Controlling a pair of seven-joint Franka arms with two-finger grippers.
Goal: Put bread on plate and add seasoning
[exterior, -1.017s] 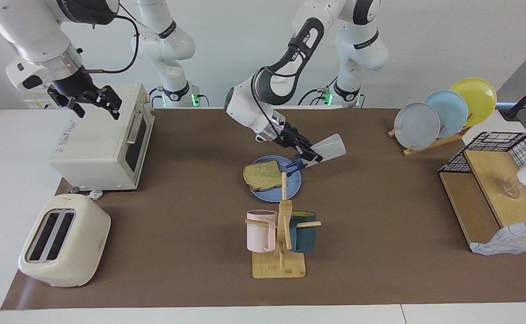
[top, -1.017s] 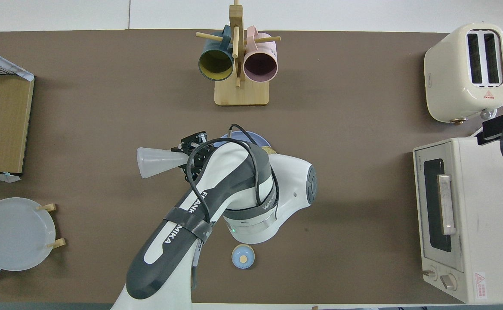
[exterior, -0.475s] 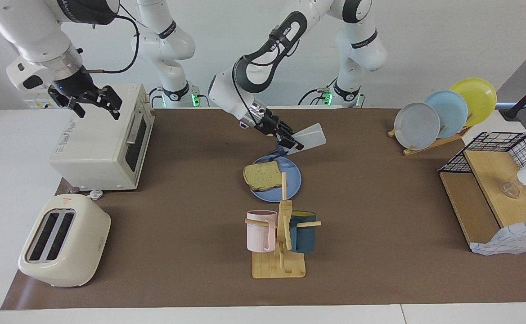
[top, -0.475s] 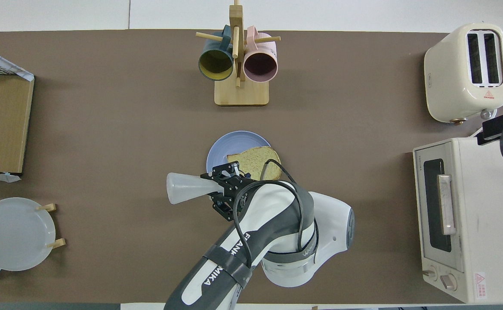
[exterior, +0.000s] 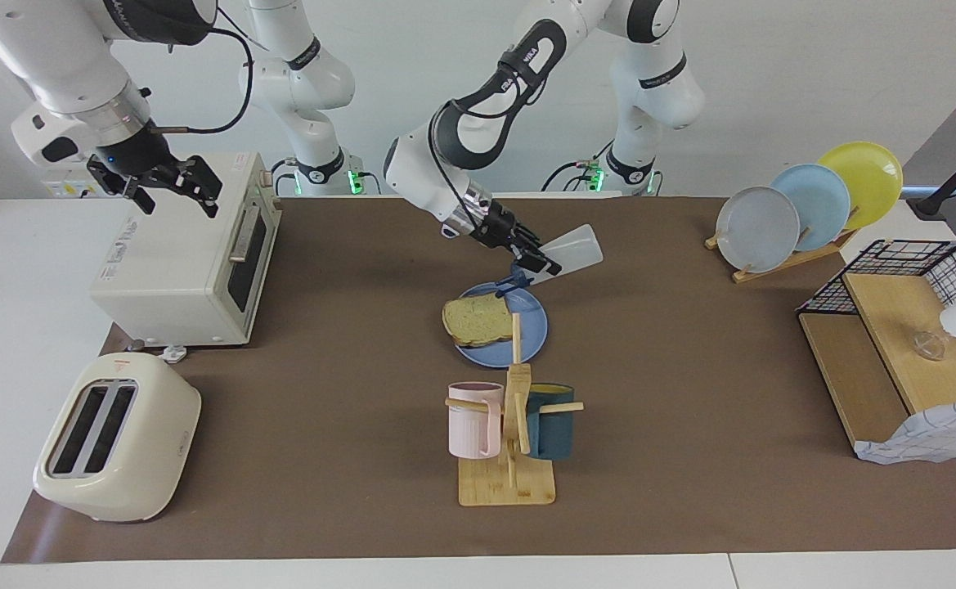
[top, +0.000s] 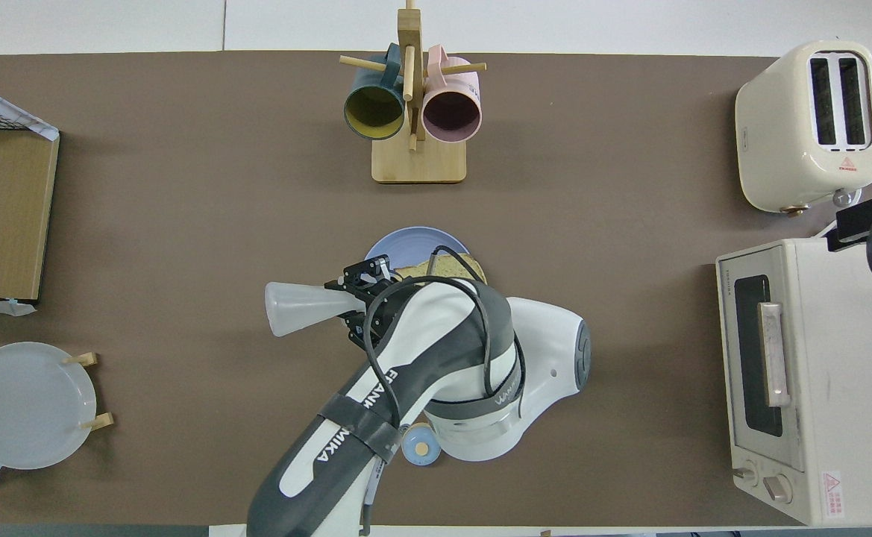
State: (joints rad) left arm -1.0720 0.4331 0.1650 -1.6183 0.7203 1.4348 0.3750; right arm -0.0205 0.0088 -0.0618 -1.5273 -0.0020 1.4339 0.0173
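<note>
Scene: a brown table mat [exterior: 690,425] is shown with two robot arms at its head.
Bread: a square slice of bread [exterior: 475,318] lies on the blue plate [exterior: 531,331], on the half toward the right arm's end of the table.
Plate: it sits mid-table, nearer to the robots than the mug rack [exterior: 510,442], which carries a pink and a dark teal mug.
Seasoning: the seasoning bottle [exterior: 569,249] is held tipped over, its wide base raised and its dark cap [exterior: 513,282] pointing down at the plate edge nearest the robots.
Left gripper: the left gripper [exterior: 536,263] is clamped on the bottle's narrow neck just above the cap, over that edge of the plate.
Right gripper: the right gripper [exterior: 175,186] hangs over the toaster oven [exterior: 191,254] with its fingers apart and nothing between them; this arm waits.
Step in hand: the bread step looks done; seasoning is being applied.
Hedge: whether the cap is over the bread or only beside it cannot be judged surely, since the arm hides that spot from above.
Next move: the cap would need to be carried over the slice and the bottle shaken or squeezed, then set upright on the mat.
Other things: a toaster [exterior: 114,438], a plate rack [exterior: 805,209], a wire shelf [exterior: 903,343] and a small domed bell [top: 421,444] are present.
</note>
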